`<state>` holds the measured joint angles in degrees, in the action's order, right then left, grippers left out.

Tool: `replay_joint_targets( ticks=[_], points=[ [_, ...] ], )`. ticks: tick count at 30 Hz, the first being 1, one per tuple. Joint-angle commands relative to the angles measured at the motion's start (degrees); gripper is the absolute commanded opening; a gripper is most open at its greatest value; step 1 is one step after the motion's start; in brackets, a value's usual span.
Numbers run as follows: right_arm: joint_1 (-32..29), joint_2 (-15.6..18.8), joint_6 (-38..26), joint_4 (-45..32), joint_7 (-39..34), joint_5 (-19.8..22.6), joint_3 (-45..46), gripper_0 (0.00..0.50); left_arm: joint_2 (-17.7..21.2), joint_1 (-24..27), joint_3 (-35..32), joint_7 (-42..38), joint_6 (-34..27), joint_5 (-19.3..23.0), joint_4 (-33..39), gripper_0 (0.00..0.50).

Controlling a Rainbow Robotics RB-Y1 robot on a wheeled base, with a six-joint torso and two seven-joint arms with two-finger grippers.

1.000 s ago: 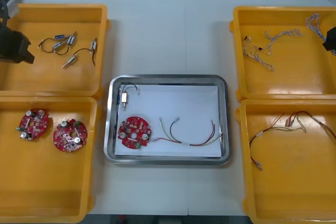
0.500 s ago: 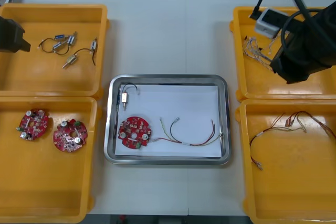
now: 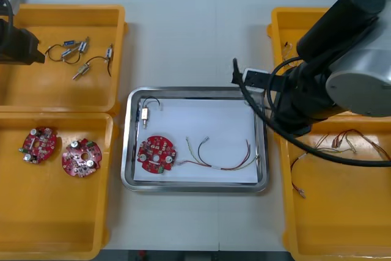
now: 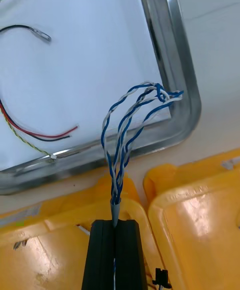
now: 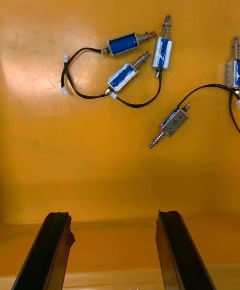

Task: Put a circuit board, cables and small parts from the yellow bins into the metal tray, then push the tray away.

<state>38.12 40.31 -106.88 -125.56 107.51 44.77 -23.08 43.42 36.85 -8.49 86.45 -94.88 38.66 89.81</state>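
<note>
Pinching blue-white cable (image 4: 135, 115) in my right gripper (image 4: 115, 222) over metal tray (image 4: 175, 70) corner; left gripper (image 5: 112, 215) spread above small metal parts (image 5: 122, 76).

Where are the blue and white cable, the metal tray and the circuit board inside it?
blue and white cable (image 4: 116, 182), right wrist view, twisted bundle.
metal tray (image 3: 195, 92), front view, far rim.
circuit board (image 3: 156, 155), front view, its middle.

No readable text, label or brand but a handwritten "5" on one small metal part; faint embossed marks on one yellow bin (image 4: 187, 194) rim, illegible.
</note>
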Motion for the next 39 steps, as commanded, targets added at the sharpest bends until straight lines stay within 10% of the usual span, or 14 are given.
replay_joint_targets(
  ticks=[1,39],
  points=[
    [3.71,-2.43,2.46,-0.74,-0.98,-1.79,-6.19,0.000,0.61,2.44,5.15,10.31,1.89,-0.52,-0.69,0.500],
    [16.02,-12.80,18.46,27.91,-0.02,-6.09,-24.91,0.000,-10.11,21.95,10.68,38.00,13.05,-4.12,-35.14,0.500]
  ],
)
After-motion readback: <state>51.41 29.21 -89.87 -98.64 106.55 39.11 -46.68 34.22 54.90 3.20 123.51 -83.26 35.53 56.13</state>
